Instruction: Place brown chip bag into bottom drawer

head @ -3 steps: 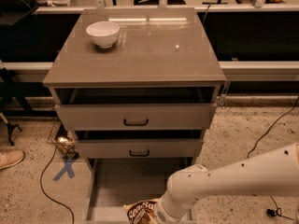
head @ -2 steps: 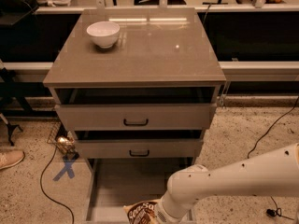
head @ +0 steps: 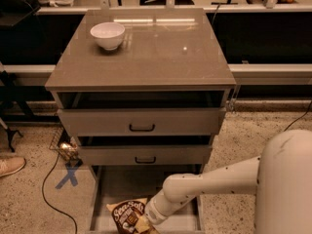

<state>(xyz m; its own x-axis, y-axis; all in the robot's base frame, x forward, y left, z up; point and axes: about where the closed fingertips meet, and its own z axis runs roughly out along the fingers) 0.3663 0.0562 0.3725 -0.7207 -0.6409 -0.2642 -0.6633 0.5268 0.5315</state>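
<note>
The brown chip bag [head: 126, 213] with white "Sea Salt" lettering sits low over the front of the bottom drawer [head: 127, 185], which is pulled out with a bare grey floor. My gripper [head: 142, 224] is at the bottom edge of the camera view, at the bag's lower right corner. It is shut on the bag, and the white arm [head: 209, 184] reaches in from the right. The fingertips are partly cut off by the frame edge.
The two upper drawers [head: 142, 122] with black handles stand slightly open above. A white bowl [head: 107, 34] sits on the cabinet top [head: 165, 57]. A black cable [head: 46, 199], a blue tape cross [head: 67, 177] and a shoe [head: 9, 165] lie on the floor at left.
The bag has moved slightly left and further over the bottom drawer along with my gripper. The drawers and bowl have not moved.
</note>
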